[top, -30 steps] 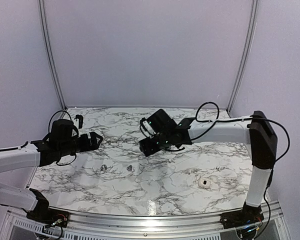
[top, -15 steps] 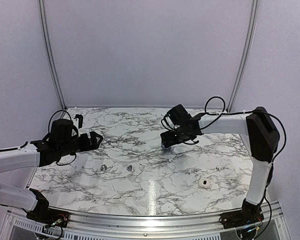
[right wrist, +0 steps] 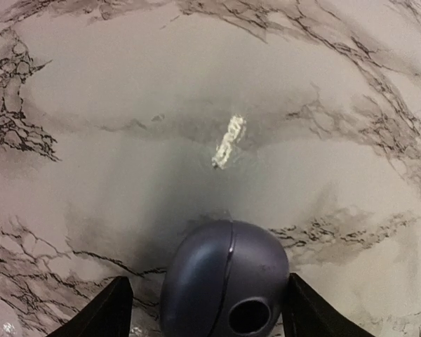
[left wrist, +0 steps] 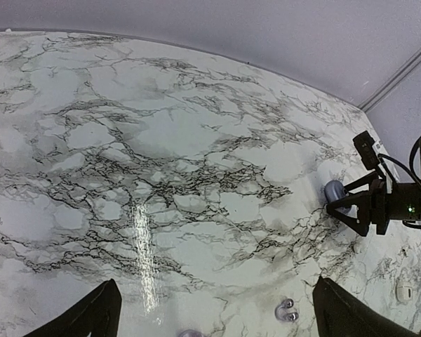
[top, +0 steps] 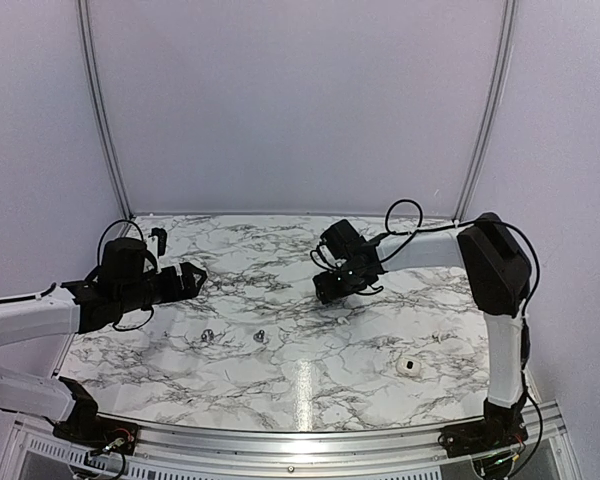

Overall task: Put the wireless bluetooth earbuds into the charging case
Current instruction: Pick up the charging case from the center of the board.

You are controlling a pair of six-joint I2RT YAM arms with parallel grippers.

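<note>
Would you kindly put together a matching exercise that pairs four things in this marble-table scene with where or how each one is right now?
Things:
1. charging case
2. earbuds
3. small white rounded piece
4. left gripper

Places or states:
A. wide open, holding nothing
B. lying side by side on the table, left of centre
C. between the fingers of the right gripper
D. alone on the near right of the table

Pairs: 1-C, 2-B, 3-D, 4-A
</note>
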